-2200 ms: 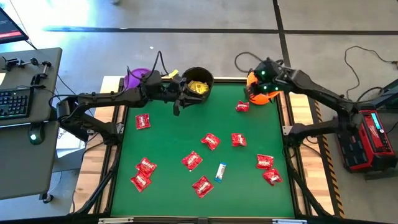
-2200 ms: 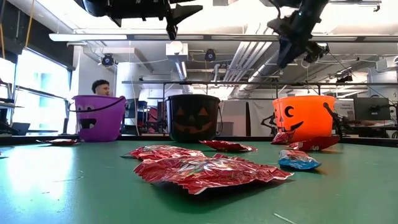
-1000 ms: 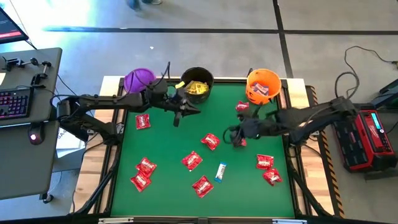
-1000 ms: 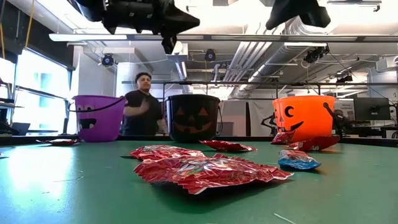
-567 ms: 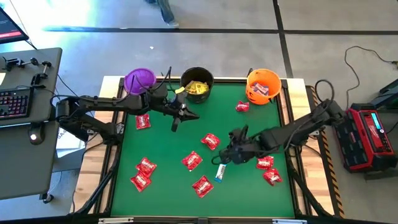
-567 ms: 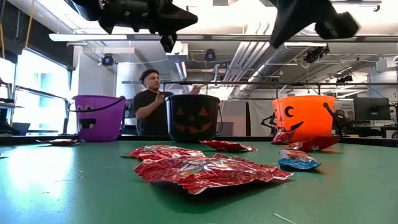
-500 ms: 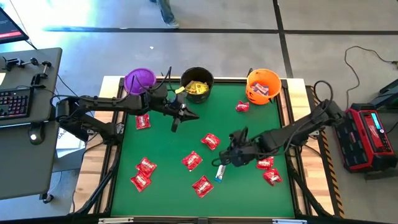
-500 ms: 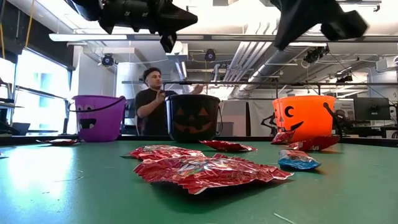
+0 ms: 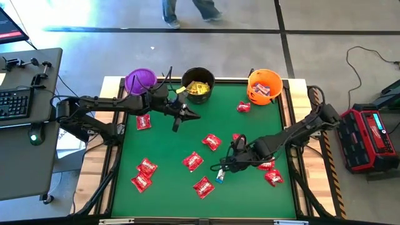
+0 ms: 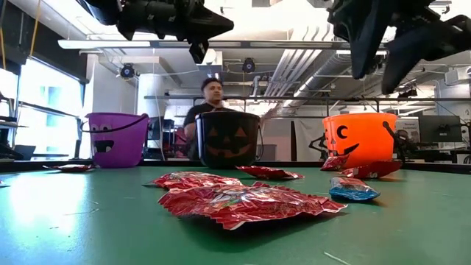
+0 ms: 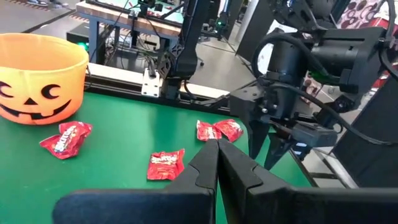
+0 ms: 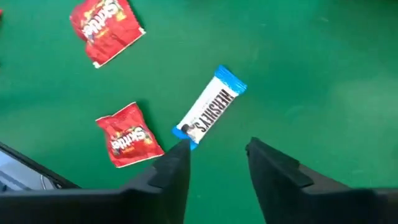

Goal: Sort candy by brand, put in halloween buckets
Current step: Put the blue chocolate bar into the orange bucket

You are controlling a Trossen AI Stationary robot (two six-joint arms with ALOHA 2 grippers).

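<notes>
A white-and-blue candy bar [image 12: 210, 111] lies flat on the green table [image 9: 169, 187], near the middle right [image 9: 220, 175]. My right gripper [image 12: 217, 152] hangs just above it, open and pointing steeply down, and touches nothing [image 9: 223, 167]. Several red candy packets [image 9: 193, 161] lie scattered on the cloth. The purple bucket [image 9: 140, 80], the black bucket [image 9: 198, 81] holding yellow candy, and the orange bucket [image 9: 264, 86] stand along the far edge. My left gripper [image 9: 197, 115] hovers shut and empty in front of the black bucket [image 11: 217, 155].
Red packets lie close to the bar, one to either side of it [image 12: 129, 135] [image 12: 106, 28]. Another red packet [image 9: 243, 107] lies by the orange bucket. A person [image 10: 213, 92] moves behind the far edge of the table.
My right gripper has dropped and moved toward the near left, from over the orange bucket to just above the white-and-blue bar. It has rolled and its fingers have opened. The left arm has dropped a little and its gripper has shut. A person has walked along behind the table.
</notes>
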